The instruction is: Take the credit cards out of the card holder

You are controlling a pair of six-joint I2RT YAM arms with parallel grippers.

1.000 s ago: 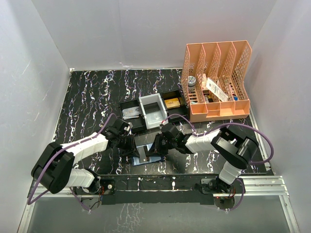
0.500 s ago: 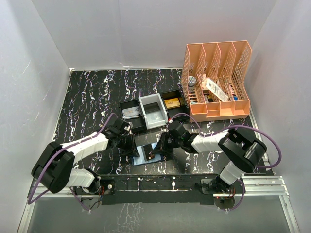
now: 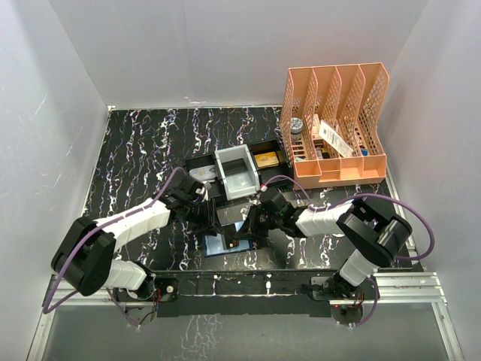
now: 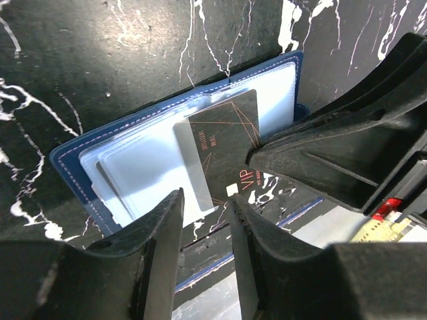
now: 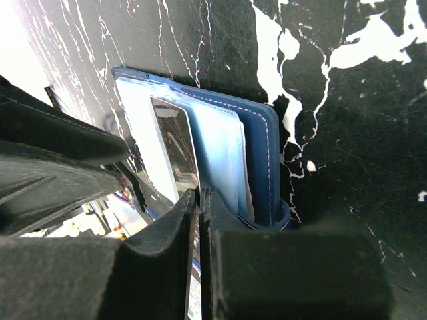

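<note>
Dark credit card (image 4: 223, 143) pinched edge-on in the nearly closed right claw (image 5: 200, 198).

peach file rack (image 3: 338, 177) back right | compartment tray (image 3: 239, 193) beside it | marbled table (image 3: 135, 150)

Your left arm (image 3: 131, 222) reaches in low over the bench, and your left hand (image 4: 205, 200) points down with its fingers parted. Your right arm (image 3: 319, 218) stretches across to face it, your right hand (image 5: 199, 195) pinched onto a credit card (image 4: 223, 143).
</note>
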